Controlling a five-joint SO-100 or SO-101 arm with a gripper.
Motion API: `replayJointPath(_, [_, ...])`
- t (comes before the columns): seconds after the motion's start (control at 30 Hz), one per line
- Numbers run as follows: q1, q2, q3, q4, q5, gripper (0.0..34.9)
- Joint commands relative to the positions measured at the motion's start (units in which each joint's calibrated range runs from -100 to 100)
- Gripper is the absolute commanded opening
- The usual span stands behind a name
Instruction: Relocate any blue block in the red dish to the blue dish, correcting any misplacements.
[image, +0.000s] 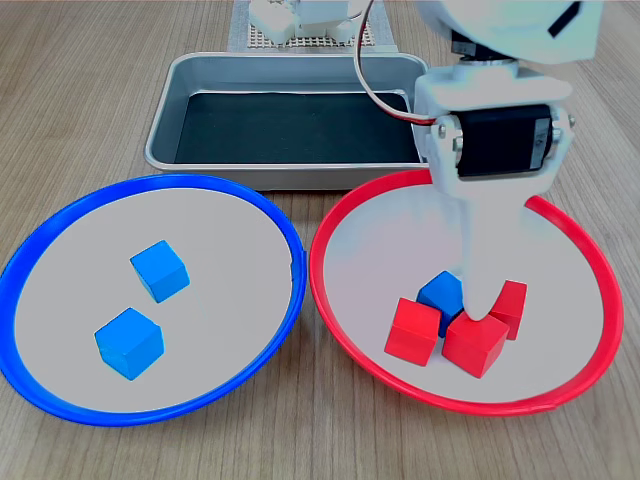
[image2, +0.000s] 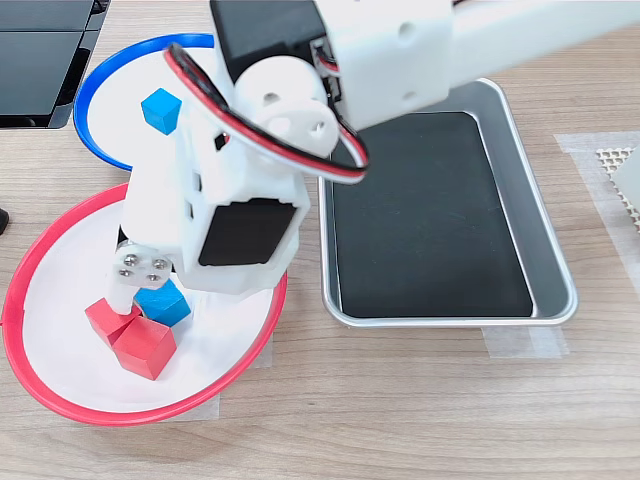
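Down in the red dish (image: 340, 215), the end effector (image: 478, 312) is at the red cubes beside the corner-forward blue block (image: 440, 292); its opening is hidden.

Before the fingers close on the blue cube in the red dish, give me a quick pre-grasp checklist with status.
1. Blue block in the red dish: ok.
2. Gripper down at that block: not ok, it is at the red cubes beside it.
3. Fingers straddle only the blue block: cannot tell, the arm hides them.
4. Red cubes clear of the grasp: not ok, they crowd against the block.
5. Blue dish has free floor beside its two blue cubes: ok.
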Motion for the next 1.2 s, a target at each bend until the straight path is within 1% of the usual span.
replayJointPath(0.0, [-0.25,-0.46,0.72,2.02,0.34,13.0])
replayJointPath(0.17, [-0.25,-2.42,4.82,3.09,0.24,11.3])
replayJointPath(0.4, [0.41,-4.29,7.55,3.42,-0.29,11.2])
replayJointPath(0.47, [0.50,-4.29,6.82,3.34,-0.39,11.6])
replayJointPath(0.5, [0.79,-4.29,5.91,3.01,-0.54,13.3])
replayJointPath(0.63, [1.63,-4.29,3.91,2.51,-0.78,16.5])
replayJointPath(0.9, [4.64,-6.00,3.36,0.70,-3.32,13.6])
replayJointPath(1.0, [4.93,-6.17,2.18,-0.30,-5.42,13.4])
replayJointPath(1.17, [4.64,-6.25,1.63,-1.53,-8.55,14.2])
